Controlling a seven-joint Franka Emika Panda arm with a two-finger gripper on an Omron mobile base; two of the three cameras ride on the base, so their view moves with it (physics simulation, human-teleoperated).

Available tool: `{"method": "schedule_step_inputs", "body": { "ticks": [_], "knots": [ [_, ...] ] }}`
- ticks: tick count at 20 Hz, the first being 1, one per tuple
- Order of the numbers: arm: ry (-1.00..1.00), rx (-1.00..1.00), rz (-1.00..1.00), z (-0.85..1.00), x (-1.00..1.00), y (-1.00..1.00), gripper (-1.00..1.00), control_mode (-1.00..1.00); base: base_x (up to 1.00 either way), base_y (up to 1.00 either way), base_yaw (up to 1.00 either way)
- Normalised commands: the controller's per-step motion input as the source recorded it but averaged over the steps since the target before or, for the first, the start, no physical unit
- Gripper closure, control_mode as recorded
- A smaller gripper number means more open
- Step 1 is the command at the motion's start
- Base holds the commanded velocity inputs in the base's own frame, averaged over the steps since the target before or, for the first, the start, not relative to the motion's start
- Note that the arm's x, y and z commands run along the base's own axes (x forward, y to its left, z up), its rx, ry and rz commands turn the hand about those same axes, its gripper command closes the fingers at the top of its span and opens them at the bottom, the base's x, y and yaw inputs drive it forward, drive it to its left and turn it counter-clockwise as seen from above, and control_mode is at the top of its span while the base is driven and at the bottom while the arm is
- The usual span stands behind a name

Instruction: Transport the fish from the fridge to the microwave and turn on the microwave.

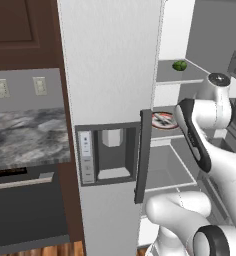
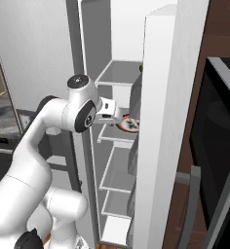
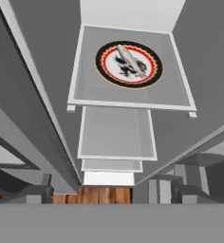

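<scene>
The fish, small and silver-grey, lies on a white plate with a red-brown ring rim, on a shelf inside the open fridge. The hand view looks down on the plate from above, some way off. In the right base view my gripper reaches into the fridge at the height of the plate, its fingers partly hidden behind the hand itself. It holds nothing, and its jaws stand wide apart. The microwave is at the right, with its door open.
A small green round item sits on the shelf above the plate. Fridge walls and door close in on both sides of the hand. Lower shelves step down below. A marble counter lies left of the fridge.
</scene>
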Motion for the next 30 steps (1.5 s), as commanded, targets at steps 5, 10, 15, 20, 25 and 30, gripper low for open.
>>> {"method": "schedule_step_inputs", "body": {
  "ticks": [5, 10, 15, 20, 25, 30],
  "knots": [
    [-0.09, 0.0, 0.03, -0.12, 0.22, -0.29, -1.0, -1.0, 0.0, 0.0, 0.0],
    [-0.06, 0.0, 0.0, -0.17, 0.32, -0.06, -1.0, -1.0, 0.0, 0.0, 0.0],
    [0.0, 0.0, 0.0, -0.2, 0.32, -0.01, -1.0, -1.0, 0.0, 0.0, 0.0],
    [0.0, 0.02, 0.0, -0.11, 0.31, -0.13, -1.0, -1.0, 0.0, 0.0, 0.0],
    [0.0, 0.05, 0.0, -0.06, 0.39, -0.18, -1.0, -1.0, 0.0, 0.0, 0.0],
    [-0.01, 0.03, 0.02, -0.09, 0.39, -0.12, -1.0, -1.0, 0.0, 0.0, 0.0]
  ]
}}
